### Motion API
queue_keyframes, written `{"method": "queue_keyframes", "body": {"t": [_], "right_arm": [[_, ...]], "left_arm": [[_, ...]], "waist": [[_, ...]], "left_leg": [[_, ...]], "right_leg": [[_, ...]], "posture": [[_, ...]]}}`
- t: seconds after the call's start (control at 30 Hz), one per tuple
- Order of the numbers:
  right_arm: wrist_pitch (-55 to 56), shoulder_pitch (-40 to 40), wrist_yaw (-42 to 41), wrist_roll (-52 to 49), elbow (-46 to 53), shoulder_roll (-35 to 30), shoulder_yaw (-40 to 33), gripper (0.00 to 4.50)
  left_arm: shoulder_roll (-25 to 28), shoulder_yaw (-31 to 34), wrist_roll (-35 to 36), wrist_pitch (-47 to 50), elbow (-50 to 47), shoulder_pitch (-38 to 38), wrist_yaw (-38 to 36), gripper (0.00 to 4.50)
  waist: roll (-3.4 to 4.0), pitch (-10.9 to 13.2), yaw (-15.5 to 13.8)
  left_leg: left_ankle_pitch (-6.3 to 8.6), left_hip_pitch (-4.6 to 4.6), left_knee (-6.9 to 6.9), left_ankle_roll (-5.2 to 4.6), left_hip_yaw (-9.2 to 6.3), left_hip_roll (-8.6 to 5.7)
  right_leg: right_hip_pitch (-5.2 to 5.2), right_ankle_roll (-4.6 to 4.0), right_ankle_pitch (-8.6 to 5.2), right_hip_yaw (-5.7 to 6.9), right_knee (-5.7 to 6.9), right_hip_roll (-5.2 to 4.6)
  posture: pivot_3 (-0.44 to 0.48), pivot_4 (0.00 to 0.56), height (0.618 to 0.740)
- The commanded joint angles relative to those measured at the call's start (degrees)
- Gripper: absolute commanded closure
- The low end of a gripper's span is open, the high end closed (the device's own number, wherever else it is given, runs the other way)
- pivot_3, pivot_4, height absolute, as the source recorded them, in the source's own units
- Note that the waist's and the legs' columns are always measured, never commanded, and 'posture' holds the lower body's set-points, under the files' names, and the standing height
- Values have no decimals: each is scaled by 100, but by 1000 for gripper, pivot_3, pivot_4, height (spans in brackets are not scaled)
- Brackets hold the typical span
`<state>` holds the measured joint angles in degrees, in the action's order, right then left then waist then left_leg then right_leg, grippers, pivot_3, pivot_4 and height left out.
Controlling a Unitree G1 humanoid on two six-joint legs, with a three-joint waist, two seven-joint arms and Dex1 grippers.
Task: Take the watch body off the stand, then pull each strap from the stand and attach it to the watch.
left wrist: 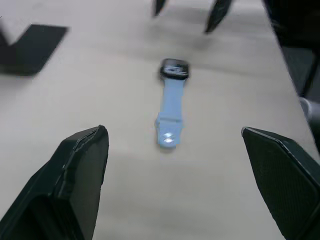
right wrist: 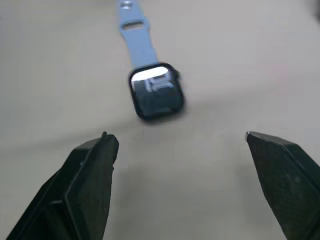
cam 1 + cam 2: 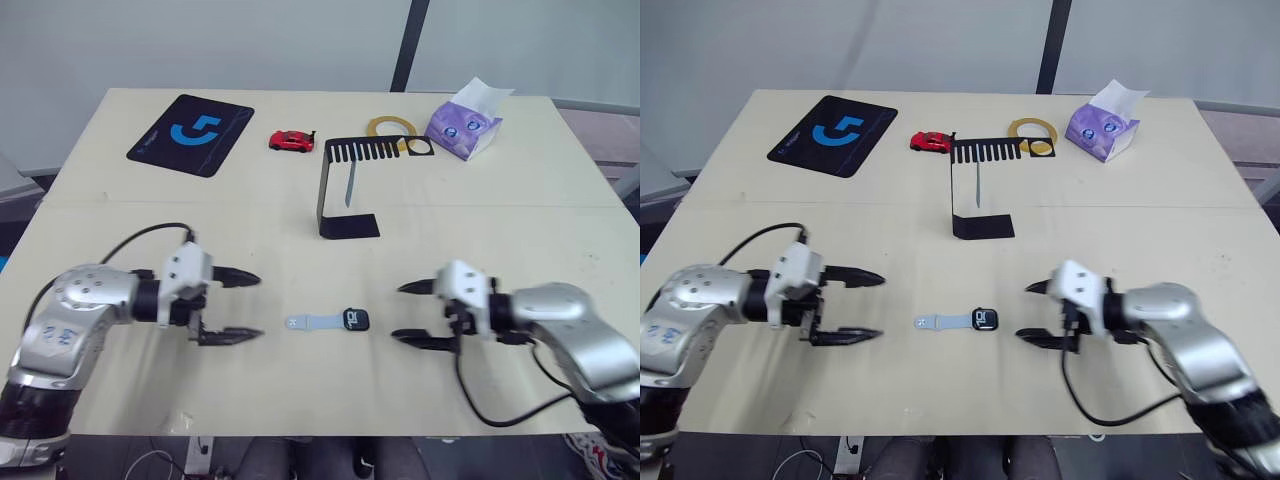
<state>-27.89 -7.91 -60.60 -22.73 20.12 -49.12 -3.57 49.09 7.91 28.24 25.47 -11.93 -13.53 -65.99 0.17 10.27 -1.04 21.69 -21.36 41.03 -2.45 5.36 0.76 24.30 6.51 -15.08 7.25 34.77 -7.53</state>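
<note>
Left gripper [image 3: 232, 306] and right gripper [image 3: 412, 313], both with fingers spread and empty, face each other across the table [image 3: 300, 390]. Between them, touching neither, lies the watch body [image 3: 356, 319] with one strap [image 3: 312, 322] attached, pointing toward the left gripper. Farther back, the stand [image 3: 345, 190] carries the second strap [image 3: 350, 186].

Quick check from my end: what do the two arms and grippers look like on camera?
Both arms have rounded silver-grey shells with small dark screw dots. White wrist blocks carry the left gripper and right gripper, each with two pointed black fingers, finely textured on their pads. A black cable loops from each wrist.
</note>
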Motion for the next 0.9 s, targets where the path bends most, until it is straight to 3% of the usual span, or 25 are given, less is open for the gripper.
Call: {"method": "queue_keyframes", "body": {"t": [0.03, 0.1, 0.23, 0.37, 0.47, 0.57, 0.8, 0.9], "right_arm": [[-325, 1016, 356, -455, 668, 65, -1576, 97], [-458, 1535, 590, -566, 780, 222, -2268, 97], [-592, 2017, 1011, -731, 860, 523, -2962, 97], [-644, 2054, 1250, -872, 949, 657, -3023, 97], [-891, 1468, 1621, -1098, 918, 730, -2726, 97], [-899, 685, 1805, -875, 722, 676, -1988, 912], [-1127, -1394, 2442, -435, -305, 1317, -442, 4456], [-1008, -2199, 2662, -4, -1052, 1800, 244, 4456]], "left_arm": [[-144, 863, 343, 351, 95, 200, 673, 0], [-280, 1235, 420, 584, 284, 222, 1137, 0], [-502, 1603, 421, 577, 451, 279, 1615, 0], [-552, 1538, 435, 616, 245, 324, 1700, 0], [-611, 1282, 531, 672, -81, 205, 1660, 0], [-853, 926, 720, 901, -648, -56, 1911, 0], [-1734, 138, 609, 1375, -1654, -564, 3231, 0], [-2069, -211, 166, 1470, -1852, -719, 3975, 0]], "waist": [[1, 0, -31], [1, 0, -35], [0, -1, -33], [0, -1, -17], [1, 0, -4], [1, 0, 15], [2, 0, 41], [1, 0, 97]], "left_leg": [[0, 4, -2, 0, 2, 1], [1, 23, -5, 1, 0, 3], [3, 30, -5, 1, 1, 1], [7, 38, -8, 8, 2, 3], [7, 40, -8, 8, 7, 4], [7, 45, -6, 9, 12, 3], [8, 39, -6, 11, 10, -1], [7, 40, -5, 11, 10, 0]], "right_leg": [[-4, 0, 0, -1, -4, -1], [-21, 0, 0, -3, -4, 0], [-27, 0, 0, -8, -6, -5], [-28, -1, -1, -14, -2, -2], [-28, -2, -1, -19, -2, -2], [-28, -2, -1, -36, 0, -6], [-26, -5, -3, -45, 3, 0], [-25, -5, -3, -26, 6, 4]], "posture": [[0, 150, 738], [0, 150, 738], [0, 150, 738], [0, 150, 738], [0, 150, 738], [0, 150, 738], [0, 150, 738], [0, 150, 738]]}}
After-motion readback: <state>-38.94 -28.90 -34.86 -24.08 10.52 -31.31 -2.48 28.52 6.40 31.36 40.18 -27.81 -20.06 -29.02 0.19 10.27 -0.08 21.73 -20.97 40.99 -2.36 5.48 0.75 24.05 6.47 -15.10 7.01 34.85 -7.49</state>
